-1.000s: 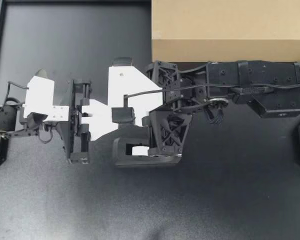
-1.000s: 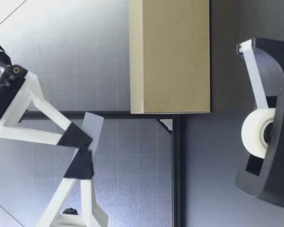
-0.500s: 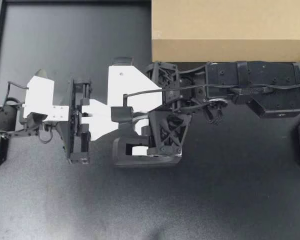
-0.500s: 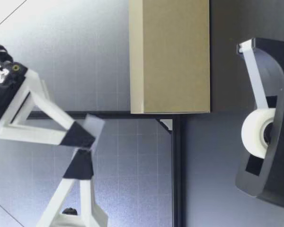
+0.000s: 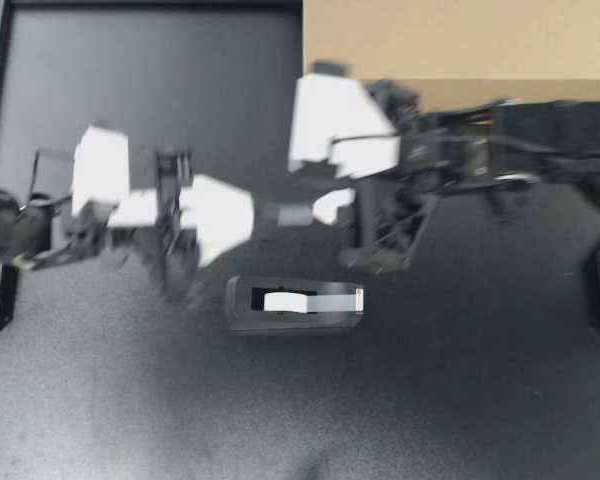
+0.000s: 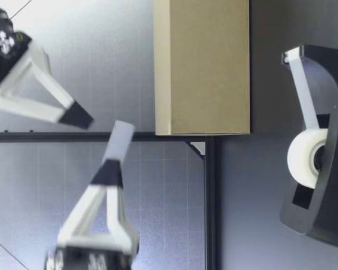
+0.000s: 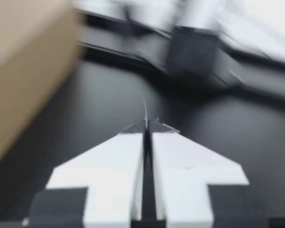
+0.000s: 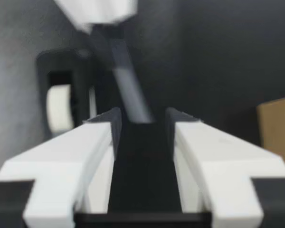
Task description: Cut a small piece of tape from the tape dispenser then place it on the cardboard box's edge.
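Our left gripper (image 5: 248, 213) is pinched tight on a short piece of tape (image 5: 295, 213), held in the air clear of the tape dispenser (image 5: 295, 303). Our right gripper (image 5: 315, 188) stands wide, its 2 fingers clear of the strip's far end. We judge the cutting done; sticking the piece on the cardboard box (image 5: 460, 50) edge is left.

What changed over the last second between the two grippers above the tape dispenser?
My right gripper swung away from my left gripper toward the cardboard box, fingers open, and appears to have let go of the piece of tape. My left gripper, shut on the tape, shifted slightly toward the box too. The tape dispenser and the box stayed put.
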`<state>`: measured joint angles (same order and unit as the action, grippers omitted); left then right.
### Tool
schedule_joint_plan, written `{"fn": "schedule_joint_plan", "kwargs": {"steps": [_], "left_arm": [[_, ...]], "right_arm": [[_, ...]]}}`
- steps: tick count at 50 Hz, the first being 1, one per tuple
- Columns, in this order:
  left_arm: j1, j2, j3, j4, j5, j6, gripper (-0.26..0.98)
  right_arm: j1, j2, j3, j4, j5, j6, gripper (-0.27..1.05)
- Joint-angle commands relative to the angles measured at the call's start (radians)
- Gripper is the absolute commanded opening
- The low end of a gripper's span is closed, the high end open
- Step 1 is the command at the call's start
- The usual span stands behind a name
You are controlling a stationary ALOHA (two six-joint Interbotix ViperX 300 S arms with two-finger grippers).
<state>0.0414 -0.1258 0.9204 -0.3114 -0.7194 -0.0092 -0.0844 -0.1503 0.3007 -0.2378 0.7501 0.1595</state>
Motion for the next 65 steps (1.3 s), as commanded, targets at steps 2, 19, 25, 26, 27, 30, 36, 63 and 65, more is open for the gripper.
{"fn": "schedule_joint_plan", "kwargs": {"steps": [2,19,25,26,27,30,36,63,65], "left_arm": [[0.031,0.035,-0.066,-0.172,-0.063,0.005,-0.1],[0.121,0.156,-0.206,-0.399,-0.067,-0.236,-0.1],[0.164,0.195,-0.216,-0.388,-0.069,-0.39,-0.1],[0.17,0.201,-0.216,-0.383,-0.069,-0.408,-0.1],[0.176,0.206,-0.218,-0.379,-0.069,-0.426,-0.1],[0.192,0.222,-0.221,-0.36,-0.069,-0.483,-0.1],[0.215,0.253,-0.229,-0.325,-0.075,-0.563,-0.11],[0.253,0.318,-0.264,-0.291,-0.077,-0.638,-0.11],[0.255,0.321,-0.264,-0.291,-0.077,-0.638,-0.11]], "right_arm": [[-0.034,-0.092,0.08,-0.061,-0.127,0.051,0.4],[-0.189,-0.163,0.296,-0.149,-0.463,0.147,0.3],[-0.242,-0.161,0.333,-0.149,-0.565,0.147,0.19],[-0.255,-0.16,0.341,-0.149,-0.588,0.147,0.16],[-0.262,-0.156,0.345,-0.149,-0.601,0.147,0.14],[-0.287,-0.146,0.356,-0.149,-0.64,0.147,0.09],[-0.322,-0.115,0.36,-0.149,-0.696,0.144,-0.01],[-0.377,0.009,0.327,-0.149,-0.759,0.133,-0.1],[-0.38,0.017,0.322,-0.149,-0.762,0.132,-0.1]]}}
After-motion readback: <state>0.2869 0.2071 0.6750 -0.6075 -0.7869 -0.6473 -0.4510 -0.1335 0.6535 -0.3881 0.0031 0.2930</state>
